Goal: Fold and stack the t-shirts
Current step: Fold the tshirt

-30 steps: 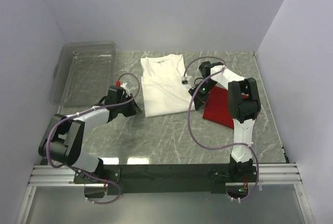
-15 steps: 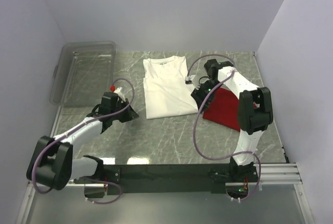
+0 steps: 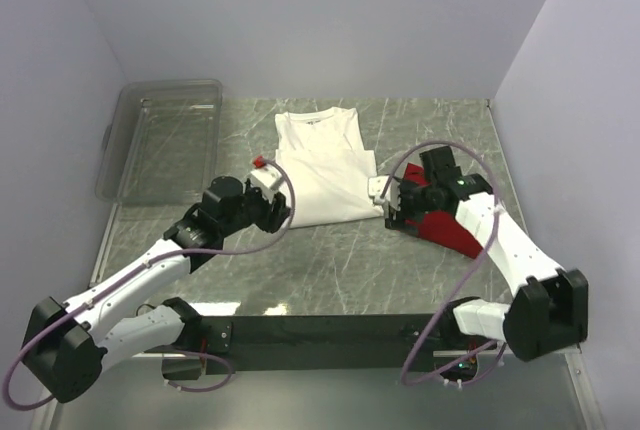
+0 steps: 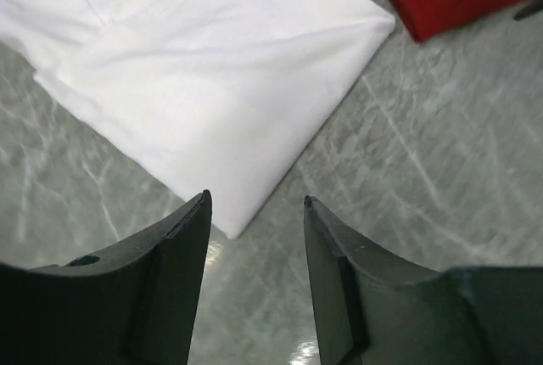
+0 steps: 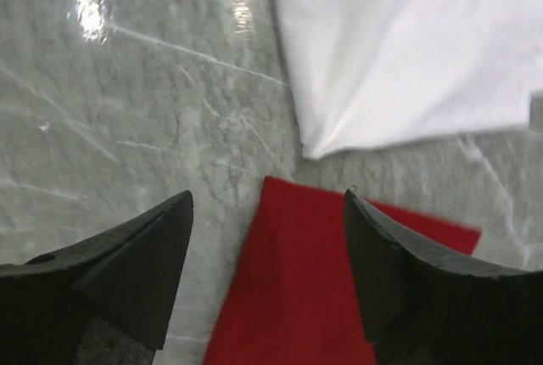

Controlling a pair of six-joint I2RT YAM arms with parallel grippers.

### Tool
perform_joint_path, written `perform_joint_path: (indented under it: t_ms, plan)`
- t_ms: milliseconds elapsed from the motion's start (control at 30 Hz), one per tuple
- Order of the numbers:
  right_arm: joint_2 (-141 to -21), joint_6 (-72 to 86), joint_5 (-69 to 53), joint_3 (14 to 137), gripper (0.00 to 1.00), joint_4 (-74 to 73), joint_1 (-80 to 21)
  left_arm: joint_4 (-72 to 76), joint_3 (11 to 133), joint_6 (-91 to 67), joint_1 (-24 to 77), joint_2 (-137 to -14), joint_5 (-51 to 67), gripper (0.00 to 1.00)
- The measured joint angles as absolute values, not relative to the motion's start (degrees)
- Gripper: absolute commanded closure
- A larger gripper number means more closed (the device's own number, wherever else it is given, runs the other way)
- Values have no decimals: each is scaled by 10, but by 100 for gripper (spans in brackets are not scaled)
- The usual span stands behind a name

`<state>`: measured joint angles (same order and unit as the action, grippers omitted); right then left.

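A folded white t-shirt (image 3: 322, 168) lies flat at the middle of the table, collar toward the back; no print shows. Its near corner (image 4: 233, 227) sits just ahead of my left gripper (image 4: 254, 202), which is open and empty above the marble. That left gripper (image 3: 283, 212) hovers at the shirt's near left corner. The folded red t-shirt (image 3: 448, 229) lies to the right of the white one, partly under the right arm. My right gripper (image 5: 268, 197) is open over the red t-shirt (image 5: 305, 289), holding nothing, with the white t-shirt's corner (image 5: 399, 51) just beyond.
A clear plastic bin (image 3: 160, 138) stands at the back left. The table (image 3: 330, 270) is grey-green marble, walled on the left, back and right, with a metal rail (image 3: 310, 335) along the near edge.
Both grippers have opened. The left arm has swung right and nearer to the white shirt's near corner. The right arm has risen, over the red shirt.
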<state>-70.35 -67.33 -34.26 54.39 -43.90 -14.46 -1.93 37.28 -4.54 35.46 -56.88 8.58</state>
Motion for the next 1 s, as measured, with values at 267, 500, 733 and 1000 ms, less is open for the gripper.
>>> perform_joint_path:
  t_ms: [267,500,733,1000]
  plan:
    - [-755,-853,-341,461,25,-381,-177,12,321,220,366,-604,139,50]
    - [-842,-856,-303,474,26,-298,-215,16,323,307,371,-719,149,50]
    - [-900,-839,-272,503,30,-260,-215,25,348,341,371,-796,145,51]
    - [-941,-819,-250,535,35,-251,-215,26,390,368,372,-862,129,53]
